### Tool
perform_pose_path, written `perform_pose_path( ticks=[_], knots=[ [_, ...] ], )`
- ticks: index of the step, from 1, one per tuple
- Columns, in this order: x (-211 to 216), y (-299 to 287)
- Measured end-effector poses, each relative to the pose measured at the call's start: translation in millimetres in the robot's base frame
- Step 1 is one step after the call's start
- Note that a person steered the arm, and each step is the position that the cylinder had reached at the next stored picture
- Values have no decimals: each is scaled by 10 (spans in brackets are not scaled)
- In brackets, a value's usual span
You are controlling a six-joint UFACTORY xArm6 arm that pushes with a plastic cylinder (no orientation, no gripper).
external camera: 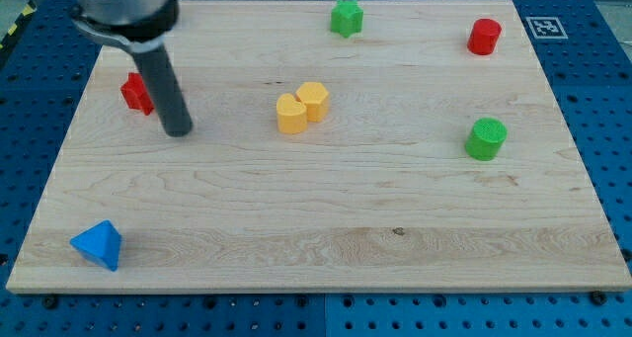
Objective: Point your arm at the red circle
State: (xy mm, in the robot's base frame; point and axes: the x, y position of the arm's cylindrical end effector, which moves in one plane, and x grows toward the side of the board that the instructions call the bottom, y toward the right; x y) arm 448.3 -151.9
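Observation:
The red circle block [484, 37] stands near the view's top right corner of the wooden board [326, 228]. My tip [177, 131] rests on the board at the view's left, far from the red circle. A second red block [134, 93], its shape partly hidden by the rod, sits just left of and above my tip, close to the rod. The rod rises from the tip toward the view's top left.
Two yellow blocks [301, 107] touch each other at the board's middle top. A green star-like block [346, 18] is at the top centre. A green circle block [486, 139] is at the right. A blue triangle-like block [98, 245] is at the bottom left.

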Motion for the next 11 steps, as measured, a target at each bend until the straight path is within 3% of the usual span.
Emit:
perform_pose_path(
  ticks=[3,4,5,7,8,11],
  knots=[
    [148,2147],
    [61,2946],
    [-353,3380],
    [-618,3476],
    [-945,3507],
    [-1178,3782]
  ],
)
